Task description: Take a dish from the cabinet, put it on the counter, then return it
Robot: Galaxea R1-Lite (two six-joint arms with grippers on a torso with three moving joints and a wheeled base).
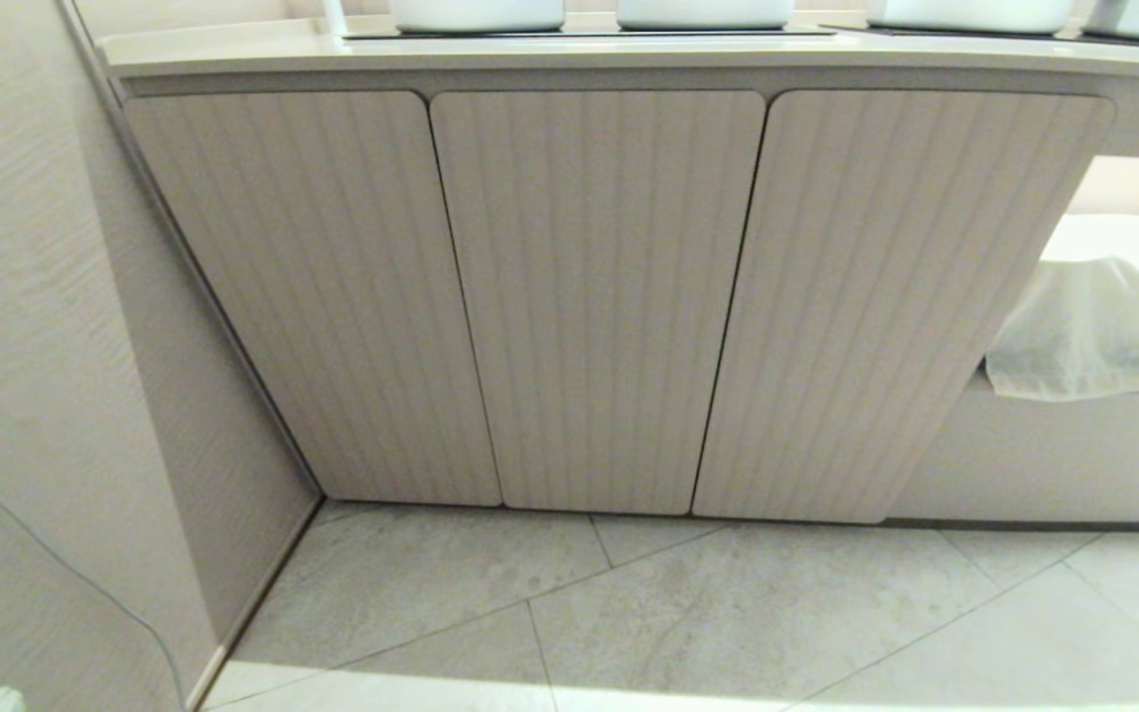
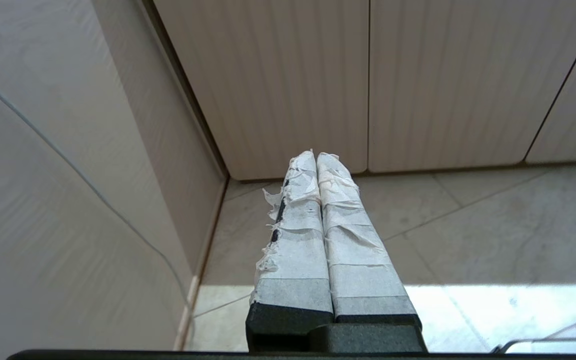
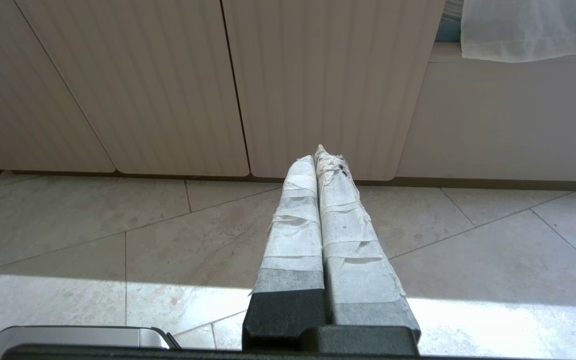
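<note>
Filling the head view: low beige cabinet with fluted round-cornered doors, all three closed, interior and off-white dish hidden. Along the top edge, cream-white countertop, cut off. Lower centre of each wrist view: left gripper and right gripper, taped jaws pressed together, empty, short of the doors above pale floor tiles.

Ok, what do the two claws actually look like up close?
Both match: the left claw and right claw each have two long tapering fingers wrapped in frayed white tape, on a dark green-black base block. Small dark marks show along one frayed edge of the left claw.
</note>
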